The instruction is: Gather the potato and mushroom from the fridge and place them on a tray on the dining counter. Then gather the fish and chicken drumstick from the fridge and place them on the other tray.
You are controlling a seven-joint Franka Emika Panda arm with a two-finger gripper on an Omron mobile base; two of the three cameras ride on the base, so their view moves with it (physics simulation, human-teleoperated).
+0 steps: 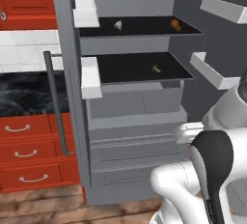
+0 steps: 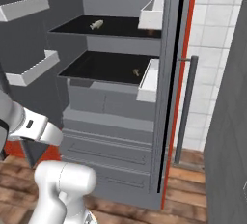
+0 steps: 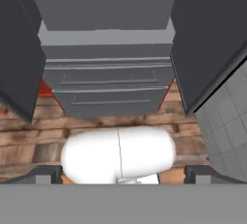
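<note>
The grey fridge (image 1: pixel 137 121) (image 2: pixel 103 117) stands with both doors swung open. On its upper black shelf lie a pale fish (image 1: pixel 118 24) (image 2: pixel 96 24) at the left and an orange-brown piece (image 1: pixel 176 23) at the right; I cannot tell whether that piece is the potato or the chicken drumstick. A small tan mushroom (image 1: pixel 157 68) (image 2: pixel 137 71) sits on the lower shelf. My gripper (image 3: pixel 123 175) hangs low in front of the fridge drawers (image 3: pixel 111 80), well below the shelves, open and holding nothing. The trays and the dining counter are out of view.
White door bins (image 1: pixel 212 71) (image 2: pixel 31 71) jut from the open doors on both sides. Red drawers (image 1: pixel 29 153) under a black marble counter (image 1: pixel 24 92) flank the left door with its bar handle (image 1: pixel 55 105). A white tiled wall (image 2: pixel 212 49) rises right; wooden floor (image 3: pixel 29 136) lies below.
</note>
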